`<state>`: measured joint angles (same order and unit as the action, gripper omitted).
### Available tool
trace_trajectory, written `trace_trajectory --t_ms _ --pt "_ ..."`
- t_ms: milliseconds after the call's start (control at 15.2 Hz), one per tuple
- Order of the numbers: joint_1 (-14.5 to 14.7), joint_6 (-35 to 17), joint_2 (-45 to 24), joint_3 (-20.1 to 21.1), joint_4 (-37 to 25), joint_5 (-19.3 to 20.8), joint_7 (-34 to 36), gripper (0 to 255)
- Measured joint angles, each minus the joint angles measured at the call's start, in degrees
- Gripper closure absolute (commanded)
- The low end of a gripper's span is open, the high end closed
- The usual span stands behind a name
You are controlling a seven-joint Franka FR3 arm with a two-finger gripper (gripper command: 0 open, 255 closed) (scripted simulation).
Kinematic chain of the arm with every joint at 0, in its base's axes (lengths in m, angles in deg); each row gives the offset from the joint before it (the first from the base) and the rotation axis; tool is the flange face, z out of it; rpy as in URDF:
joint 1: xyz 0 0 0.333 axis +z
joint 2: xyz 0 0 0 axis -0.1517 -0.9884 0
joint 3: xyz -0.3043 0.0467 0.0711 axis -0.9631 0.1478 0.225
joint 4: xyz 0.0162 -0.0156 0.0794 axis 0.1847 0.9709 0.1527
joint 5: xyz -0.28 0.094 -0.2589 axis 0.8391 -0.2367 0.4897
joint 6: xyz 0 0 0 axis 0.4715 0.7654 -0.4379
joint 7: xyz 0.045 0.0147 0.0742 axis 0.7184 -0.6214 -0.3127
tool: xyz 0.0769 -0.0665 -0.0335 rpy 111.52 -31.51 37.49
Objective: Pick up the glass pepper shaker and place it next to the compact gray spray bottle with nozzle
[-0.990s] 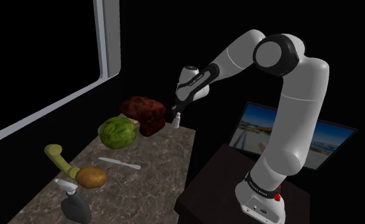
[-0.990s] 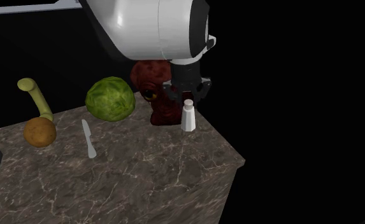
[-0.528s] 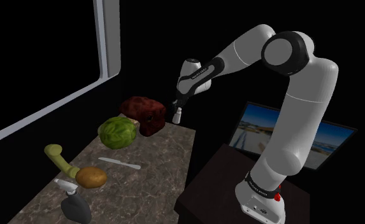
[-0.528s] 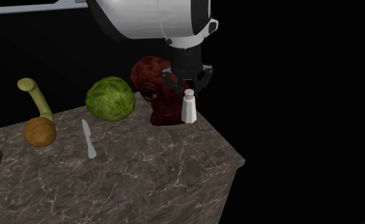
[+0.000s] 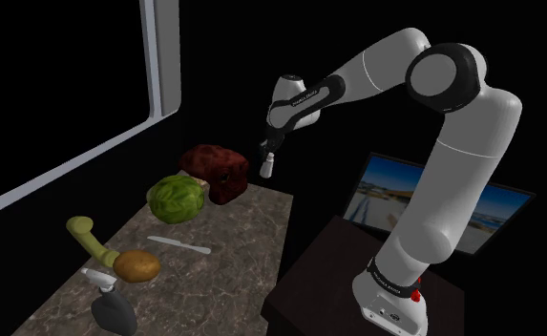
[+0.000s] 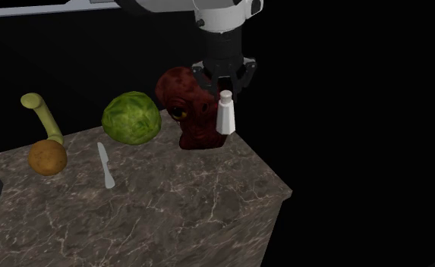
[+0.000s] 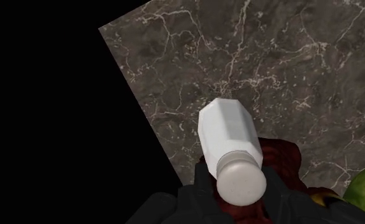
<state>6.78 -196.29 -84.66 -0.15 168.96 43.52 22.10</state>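
The pepper shaker (image 5: 269, 167) is a small white faceted bottle with a rounded cap. It hangs in the air above the far corner of the marble countertop (image 5: 233, 239), beside a dark red lumpy object (image 5: 216, 170). My gripper (image 5: 267, 151) is shut on its cap from above; the second exterior view shows the gripper (image 6: 225, 92) over the shaker (image 6: 225, 115) the same way. In the wrist view the shaker (image 7: 229, 137) points away from my gripper (image 7: 240, 186) over the counter's corner. The gray spray bottle (image 5: 112, 307) lies at the near end of the counter, far from the shaker.
A green cabbage (image 5: 177, 198), a pale knife (image 5: 178, 245), a brown potato (image 5: 137, 265) and a yellow-green gourd (image 5: 90, 239) lie along the counter. A screen (image 5: 433, 205) stands behind the arm's stand. A window frame (image 5: 161, 57) borders the shoulder view's left.
The gripper has risen with the shaker in it, lifting it off the counter's far corner. The arm has straightened upward; nothing else but the shaker moved.
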Motion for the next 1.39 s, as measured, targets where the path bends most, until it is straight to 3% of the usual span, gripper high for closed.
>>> trace_trajectory --t_ms 1386 --pt "0.4 15.5 8.1 0.1 -7.5 0.9 0.1 255"
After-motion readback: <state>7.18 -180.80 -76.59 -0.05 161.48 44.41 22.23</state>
